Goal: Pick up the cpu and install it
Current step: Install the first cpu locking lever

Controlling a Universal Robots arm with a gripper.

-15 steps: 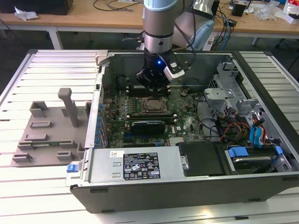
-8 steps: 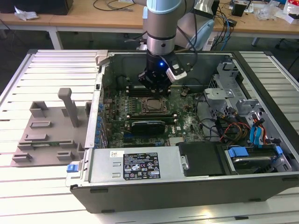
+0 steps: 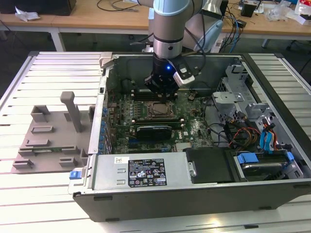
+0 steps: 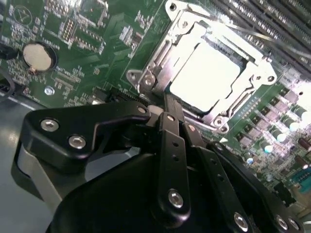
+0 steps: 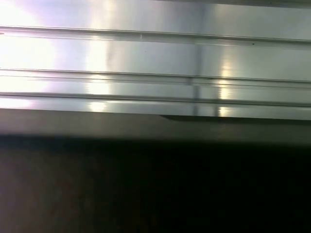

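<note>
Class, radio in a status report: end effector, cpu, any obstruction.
End effector low over the motherboard, fingers together at the socket frame's edge. Cpu seated in the socket, silver top exposed. Nothing lying on it.

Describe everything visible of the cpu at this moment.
The cpu is a flat square chip with a pale, dull metal top that catches bright glare. It lies level inside the metal-framed socket on the green motherboard, the frame surrounding its edges. The gripper sits just beside the socket's edge, fingers together, not holding the chip.
</note>
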